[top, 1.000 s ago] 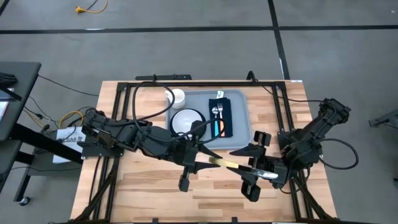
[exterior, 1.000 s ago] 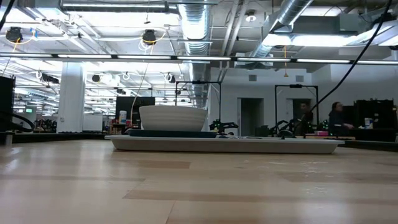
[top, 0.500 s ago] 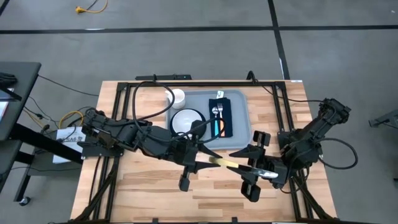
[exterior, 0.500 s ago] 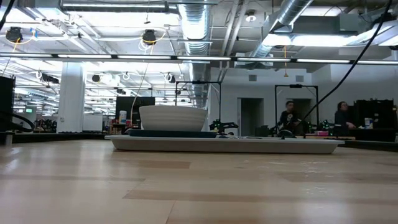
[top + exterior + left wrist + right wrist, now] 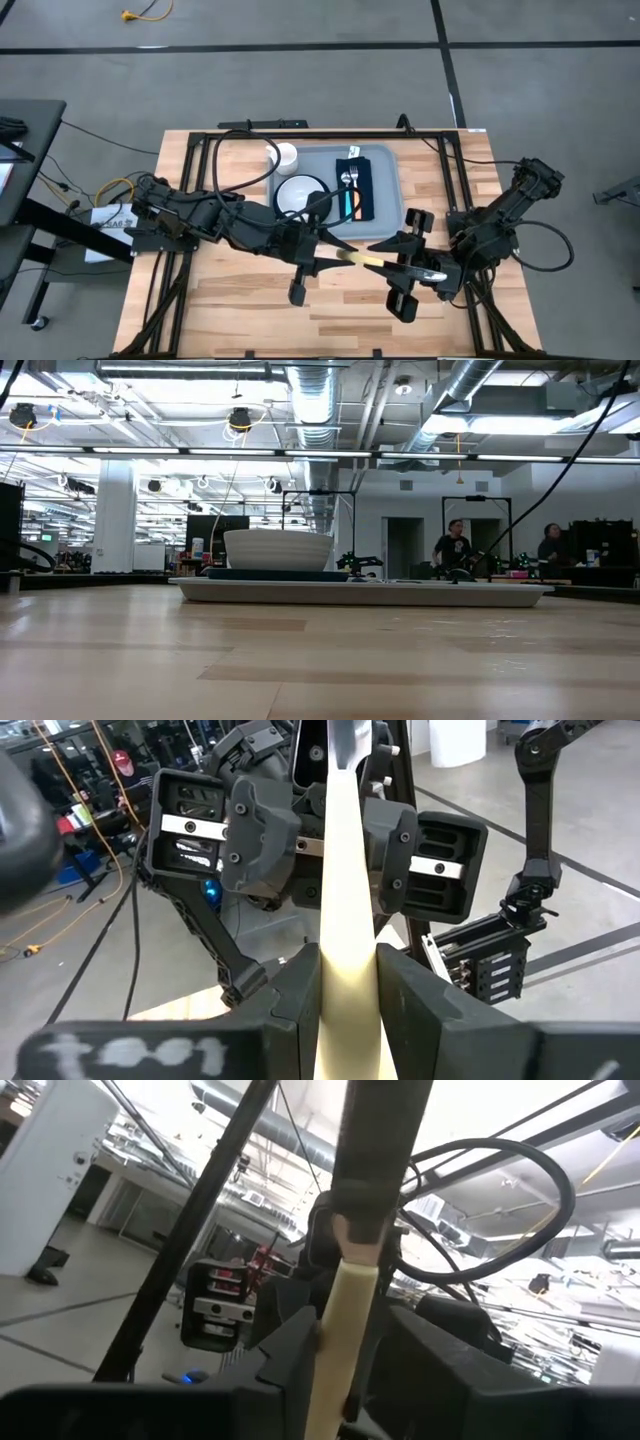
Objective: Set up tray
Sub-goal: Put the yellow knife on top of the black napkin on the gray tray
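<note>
Pale yellow and slender, a knife handle (image 5: 362, 259) is seen suspended above the front of the wooden table (image 5: 230, 300), spanning the gap between the two arms. The left end effector (image 5: 322, 252) is clamped on one end of that handle, whose cream strip is pinched between its dark fingers (image 5: 300, 990) in the left wrist view. The right end effector (image 5: 412, 268) is set around the other end, where the metal blade (image 5: 425, 278) shows; its fingers (image 5: 285, 1342) are seen on either side of the handle with the strip against one of them, but whether they press on it cannot be told. Farther back, the grey-blue tray (image 5: 385, 205) is laid flat on the table toward its rear middle. On the tray a white bowl on a dark plate (image 5: 298, 194) is placed, and beside it a dark napkin (image 5: 362, 185) carrying a fork and a spoon. A white cup (image 5: 284, 156) stands in the tray's far left corner. In the room beyond, two people are visible in the low view.
</note>
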Controlling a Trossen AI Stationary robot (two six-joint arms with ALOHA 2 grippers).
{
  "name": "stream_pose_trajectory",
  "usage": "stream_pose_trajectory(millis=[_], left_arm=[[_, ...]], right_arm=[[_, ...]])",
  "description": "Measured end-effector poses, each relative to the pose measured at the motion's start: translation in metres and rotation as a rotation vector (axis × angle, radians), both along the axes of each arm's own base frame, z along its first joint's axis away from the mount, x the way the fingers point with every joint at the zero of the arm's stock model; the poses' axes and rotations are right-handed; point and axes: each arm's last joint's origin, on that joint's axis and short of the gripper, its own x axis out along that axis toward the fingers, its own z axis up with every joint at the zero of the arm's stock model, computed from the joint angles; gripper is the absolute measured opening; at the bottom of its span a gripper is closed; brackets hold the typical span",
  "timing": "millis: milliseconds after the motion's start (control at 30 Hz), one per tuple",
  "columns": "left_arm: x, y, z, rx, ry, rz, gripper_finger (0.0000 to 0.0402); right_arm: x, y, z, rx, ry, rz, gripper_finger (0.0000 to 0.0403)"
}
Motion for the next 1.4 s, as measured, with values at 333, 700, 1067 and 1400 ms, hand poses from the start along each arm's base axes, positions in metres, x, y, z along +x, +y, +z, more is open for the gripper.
stream_pose_trajectory(millis=[333, 700, 1067, 1400], left_arm=[[0.0, 0.0, 0.001, 0.013, -0.005, -0.003, 0.0071], [0.0, 0.0, 0.0, 0.006, -0.001, -0.001, 0.008], [-0.001, -0.002, 0.002, -0.02, -0.012, -0.003, 0.0129], [-0.021, -0.002, 0.021, -0.052, -0.013, -0.034, 0.0201]], right_arm=[[0.002, -0.001, 0.0, -0.008, -0.012, 0.033, 0.0028], [0.002, -0.001, 0.0, 0.001, -0.011, 0.033, 0.003], [0.002, -0.001, 0.0, 0.002, -0.01, 0.024, 0.0032], [0.0, -0.008, 0.004, 0.036, 0.001, -0.027, 0.0032]])
